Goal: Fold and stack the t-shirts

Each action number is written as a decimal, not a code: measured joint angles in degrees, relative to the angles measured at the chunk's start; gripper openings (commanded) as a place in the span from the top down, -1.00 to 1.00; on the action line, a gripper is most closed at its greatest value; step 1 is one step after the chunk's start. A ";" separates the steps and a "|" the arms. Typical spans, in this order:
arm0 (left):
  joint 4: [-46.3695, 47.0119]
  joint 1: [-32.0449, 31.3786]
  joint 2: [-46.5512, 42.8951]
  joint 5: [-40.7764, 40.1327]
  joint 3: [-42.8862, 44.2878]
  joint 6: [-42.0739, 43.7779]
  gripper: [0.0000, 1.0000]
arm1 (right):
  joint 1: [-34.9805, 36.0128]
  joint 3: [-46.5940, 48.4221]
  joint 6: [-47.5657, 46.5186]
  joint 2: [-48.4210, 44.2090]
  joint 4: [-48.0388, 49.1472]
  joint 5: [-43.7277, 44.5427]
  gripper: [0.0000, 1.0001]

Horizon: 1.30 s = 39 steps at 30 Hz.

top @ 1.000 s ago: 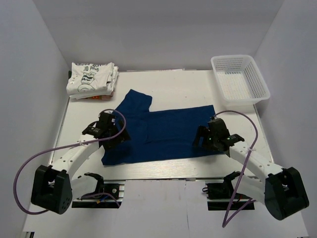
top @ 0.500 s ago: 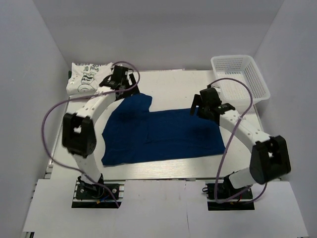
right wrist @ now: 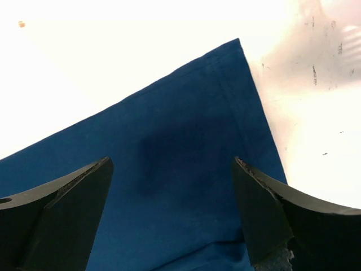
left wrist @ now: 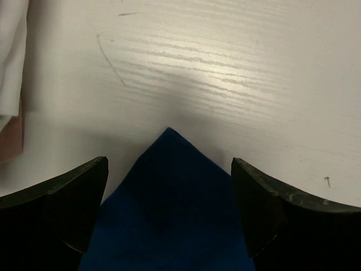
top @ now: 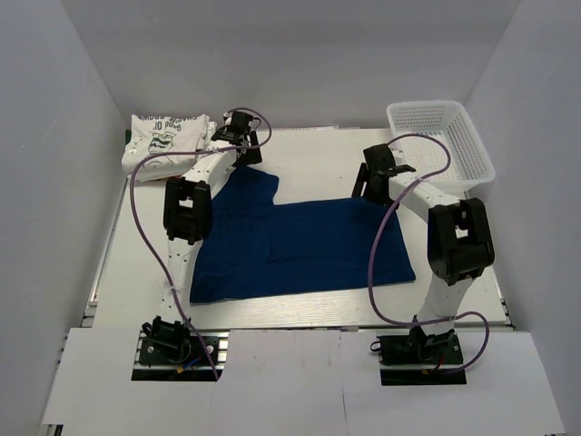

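A large navy-blue t-shirt (top: 300,245) lies folded in half lengthwise on the white table. Folded white t-shirts (top: 165,141) with dark print are stacked at the back left. My left gripper (top: 241,156) hangs open over the navy shirt's far left corner. In the left wrist view that pointed corner (left wrist: 169,186) sits between the two dark fingers (left wrist: 73,197) of the gripper (left wrist: 169,161). My right gripper (top: 368,189) is open just above the shirt's far right corner. In the right wrist view, navy cloth (right wrist: 169,113) fills the gap of the gripper (right wrist: 172,160). Neither holds anything.
A white mesh basket (top: 440,145) stands at the back right. The white stack's edge (left wrist: 11,56) shows at the left of the left wrist view, with something pinkish-brown (left wrist: 8,138) under it. Bare table (top: 313,154) lies beyond the shirt.
Both arms have reached from the shirt's near edge across to its far edge, now stretched out over the far corners. Both grippers stayed open; the shirt lies as before.
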 measured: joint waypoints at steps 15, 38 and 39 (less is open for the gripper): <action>8.72 0.85 1.20 2.62 -4.28 3.78 -0.28 | -3.21 2.97 4.00 6.03 0.00 1.51 -0.81; 19.74 -1.01 -17.97 5.31 -34.14 4.46 1.00 | -3.19 11.32 11.23 14.78 0.26 4.70 0.60; 20.68 -1.09 -20.04 5.55 -36.57 4.50 1.00 | -3.19 11.13 11.13 14.78 0.26 4.74 0.68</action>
